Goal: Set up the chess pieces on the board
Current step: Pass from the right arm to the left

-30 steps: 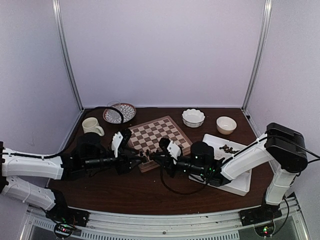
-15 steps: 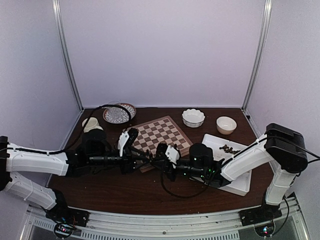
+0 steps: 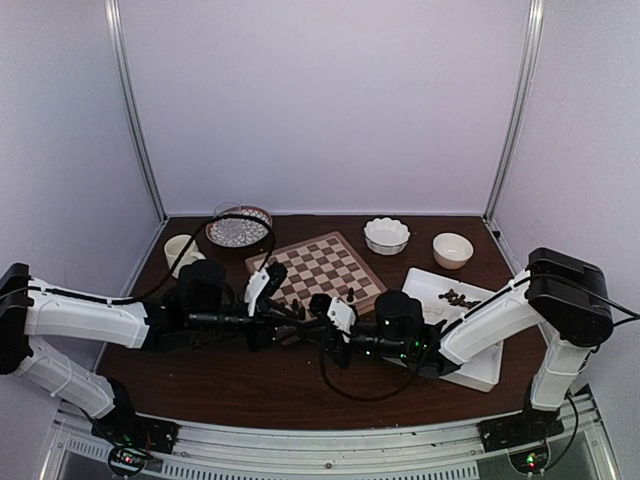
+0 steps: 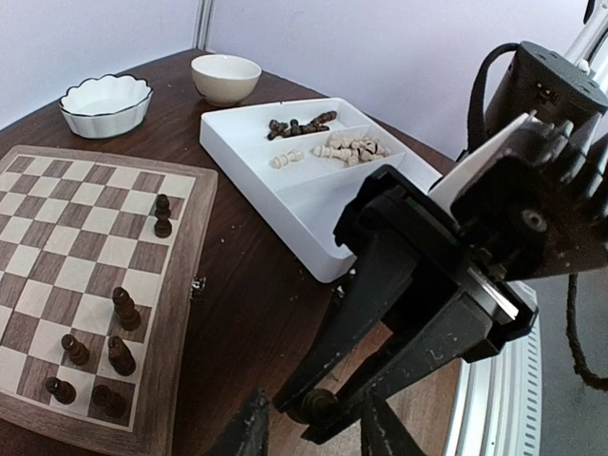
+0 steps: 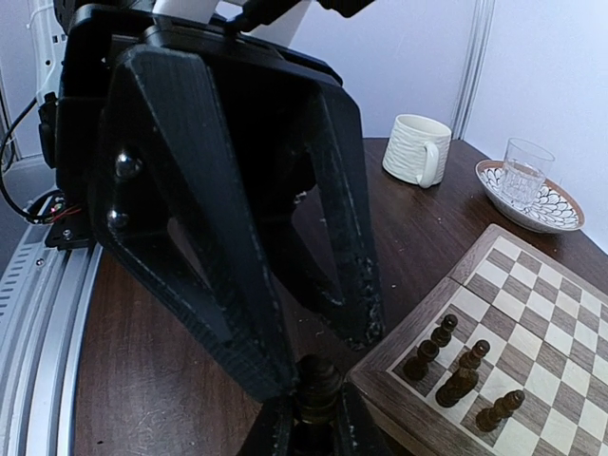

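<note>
Arms reach in from both sides in the top view and meet just off the 6 o'clock edge of the cream-and-brown checkered wooden chessboard (image 3: 320, 262). The left gripper (image 3: 293, 330) and right gripper (image 3: 312, 318) are tip to tip there, too small to read. A white rectangular divided tray (image 3: 485, 372) lies at 3 o'clock of the board.

From the left wrist, the right gripper (image 4: 309, 410) pinches a dark brown turned wooden chess piece (image 4: 313, 404) above the brown table. The left gripper (image 4: 315, 439) has its jaws spread narrowly, one tip on each side of that piece, with gaps showing. At 9 o'clock lies the board (image 4: 57, 237), carrying several dark standing pieces (image 4: 122, 309) near its closest corner. At 12 o'clock the tray (image 4: 285, 204) holds loose dark pieces (image 4: 299, 124) in one compartment and pale cream pieces (image 4: 351, 147) in the next.

From the right wrist, the right gripper (image 5: 313, 432) clamps the chess piece (image 5: 318, 380) upright at 6 o'clock. The left gripper (image 5: 321, 353) straddles the piece's top, jaws apart. The board (image 5: 551, 361) sits at 4 o'clock, and a ribbed cream mug (image 5: 415, 147) stands at 1 o'clock.
</note>
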Tool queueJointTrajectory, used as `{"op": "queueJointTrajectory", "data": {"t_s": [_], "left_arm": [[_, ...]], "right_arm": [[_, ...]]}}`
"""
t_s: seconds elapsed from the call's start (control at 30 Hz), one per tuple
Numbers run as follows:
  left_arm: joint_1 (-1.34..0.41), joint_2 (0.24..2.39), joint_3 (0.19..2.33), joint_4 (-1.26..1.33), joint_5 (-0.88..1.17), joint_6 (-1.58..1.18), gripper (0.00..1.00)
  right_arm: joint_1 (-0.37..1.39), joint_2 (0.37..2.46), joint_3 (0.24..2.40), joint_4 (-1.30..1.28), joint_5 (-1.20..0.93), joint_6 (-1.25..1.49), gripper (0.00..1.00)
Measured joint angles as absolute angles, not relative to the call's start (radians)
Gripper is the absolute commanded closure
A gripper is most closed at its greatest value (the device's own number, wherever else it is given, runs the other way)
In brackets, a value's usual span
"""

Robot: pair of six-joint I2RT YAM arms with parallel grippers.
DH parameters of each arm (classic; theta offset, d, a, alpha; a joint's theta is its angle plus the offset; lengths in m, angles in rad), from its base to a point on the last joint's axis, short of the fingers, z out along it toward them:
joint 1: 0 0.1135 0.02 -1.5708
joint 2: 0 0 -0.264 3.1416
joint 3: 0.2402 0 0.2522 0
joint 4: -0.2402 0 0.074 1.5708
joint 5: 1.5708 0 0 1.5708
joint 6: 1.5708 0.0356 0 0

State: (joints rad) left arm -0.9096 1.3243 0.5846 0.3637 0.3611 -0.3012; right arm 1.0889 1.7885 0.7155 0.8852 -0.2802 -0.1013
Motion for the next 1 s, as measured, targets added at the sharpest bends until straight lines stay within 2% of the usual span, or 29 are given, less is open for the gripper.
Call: {"op": "queueJointTrajectory", "data": {"t_s": [0.17,0.33,0.5,0.67,0.73,0.83,1.0], "left_arm": [[-0.91,1.333,0.599,0.349,0.361,-0.302,0.63],[-0.91,1.337,0.603,0.337,0.36,-0.302,0.7],[-0.91,1.355,0.62,0.326,0.359,-0.302,0.72],[-0.91,1.364,0.629,0.321,0.36,-0.304,0.89],[-0.911,1.367,0.632,0.32,0.366,-0.304,0.92],[-0.91,1.368,0.633,0.315,0.367,-0.304,0.95],[-0.911,1.368,0.633,0.311,0.358,-0.302,0.96]], "right_arm": [[1.089,1.789,0.715,0.886,-0.281,-0.097,1.0],[1.089,1.789,0.715,0.887,-0.282,-0.093,1.0],[1.089,1.789,0.715,0.889,-0.284,-0.08,1.0],[1.089,1.789,0.715,0.893,-0.287,-0.075,0.99],[1.089,1.789,0.715,0.894,-0.287,-0.072,0.98],[1.089,1.79,0.715,0.893,-0.286,-0.071,0.92],[1.089,1.791,0.715,0.892,-0.285,-0.074,0.64]]}}
